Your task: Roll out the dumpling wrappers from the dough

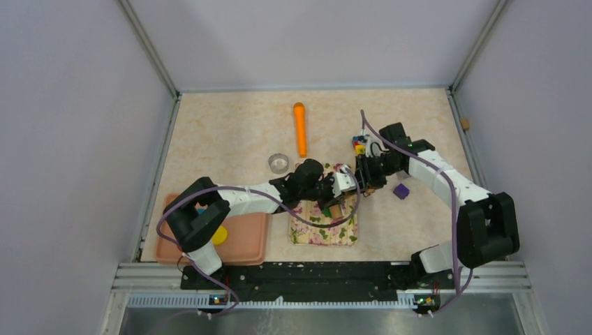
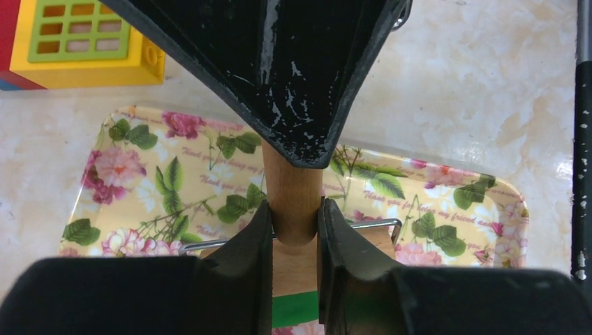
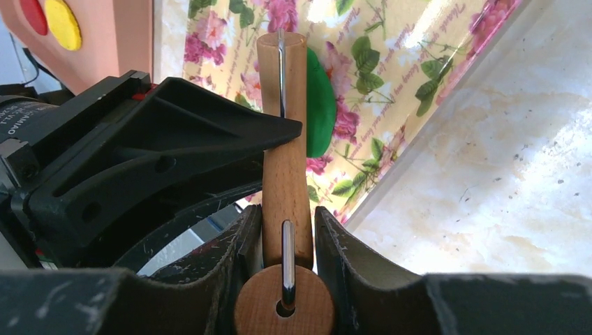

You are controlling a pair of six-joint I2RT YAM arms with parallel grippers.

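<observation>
Two arms: we see both reaching in over the floral mat (image 1: 307,236) near the middle of the table, their grippers meeting nose to nose.
Left gripper (image 2: 293,218): its two dark fingers are pressed against either side of the wooden roller (image 2: 293,192), clamping the handle.
Right gripper (image 3: 286,225): we find it clamped on the same handle. Its fingers touch the wood on both sides, just above a round wooden end with a metal wire through it.
Roller pose: in the left wrist view the handle runs straight away from the camera and under the right gripper's black tip. A wire frame spreads out beside the left fingers.
Dough (image 3: 320,105): a dark green piece lying on the floral mat, partly hidden behind the handle in the right wrist view. In the left wrist view we see a green strip under the wood, between the left fingers.
Dumpling wrappers: a yellow wrapper (image 3: 63,22) and a red wrapper (image 3: 33,14) lie on the pink tray (image 1: 248,244), well apart from the mat.
Elsewhere on the table: an orange rolling pin (image 1: 300,130), a small clear cup (image 1: 278,163), a purple block (image 1: 401,190) and a yellow block (image 2: 77,38) just beyond the mat.
</observation>
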